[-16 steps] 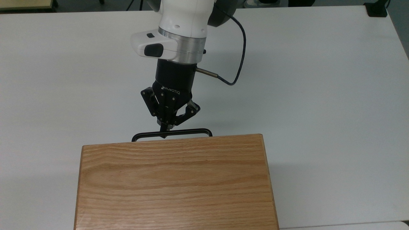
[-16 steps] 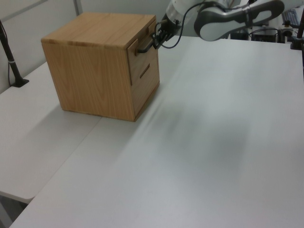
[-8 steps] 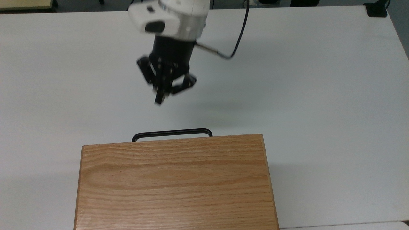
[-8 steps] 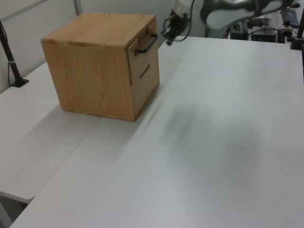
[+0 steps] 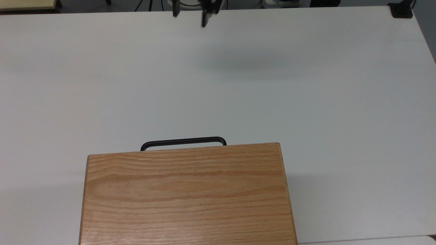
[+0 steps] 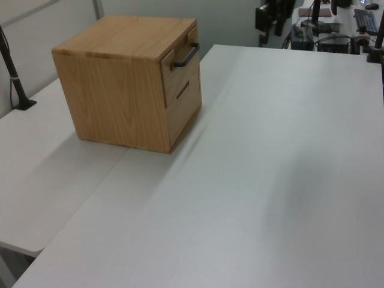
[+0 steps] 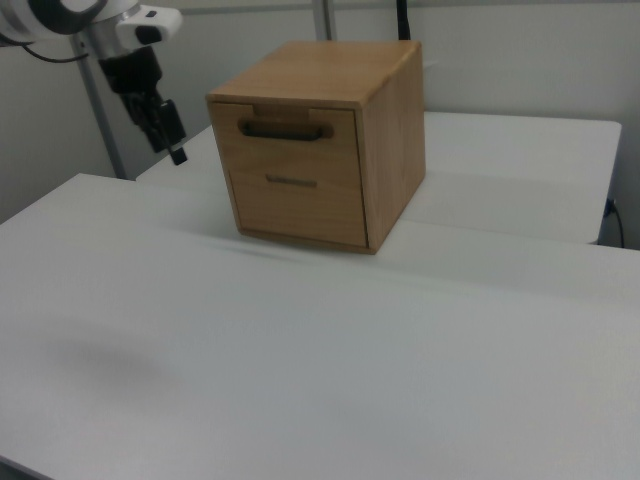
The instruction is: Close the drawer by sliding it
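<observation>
The drawer [image 7: 287, 133] is the upper front of the oak cabinet [image 5: 185, 194], and its panel lies flush against the cabinet face. Its black bar handle [image 5: 184, 141] juts past the cabinet's top edge in the top view, and the handle [image 6: 186, 55] also shows in the left view. My gripper [image 5: 189, 19] hangs at the top view's upper edge, far from the handle, open and holding nothing. In the right view my gripper [image 7: 178, 152] is up in the air to the left of the cabinet. It sits above the table's far end in the left view [image 6: 270, 27].
A lower drawer with a narrow cut-out slot sits under the upper one. The white table [image 5: 306, 102] stretches bare between cabinet and gripper. A black clamped post [image 6: 13, 69] stands at the left view's left. Desk clutter [image 6: 360, 18] lies beyond the table's far end.
My gripper left the drawer handle, drew back and up across the table to the top view's upper edge, and its fingers came apart. The drawer and cabinet have not moved.
</observation>
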Tool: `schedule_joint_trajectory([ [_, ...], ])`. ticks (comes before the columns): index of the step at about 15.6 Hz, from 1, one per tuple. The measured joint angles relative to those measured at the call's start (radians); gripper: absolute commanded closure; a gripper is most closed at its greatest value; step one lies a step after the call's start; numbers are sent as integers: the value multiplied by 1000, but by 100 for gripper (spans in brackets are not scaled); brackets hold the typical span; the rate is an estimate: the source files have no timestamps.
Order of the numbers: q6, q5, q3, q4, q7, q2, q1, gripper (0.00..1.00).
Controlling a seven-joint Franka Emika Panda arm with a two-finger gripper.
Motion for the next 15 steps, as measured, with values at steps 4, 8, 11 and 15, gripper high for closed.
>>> schedule_joint_trajectory([
  [4, 0, 32, 0, -114, -40, -90, -4, 0],
  [8, 9, 31, -2, -139, -312, -100, -61, 0],
  [11, 16, 32, -24, -138, -434, -99, -101, 0],
  [15, 17, 36, -38, -136, -451, -99, -100, 0],
])
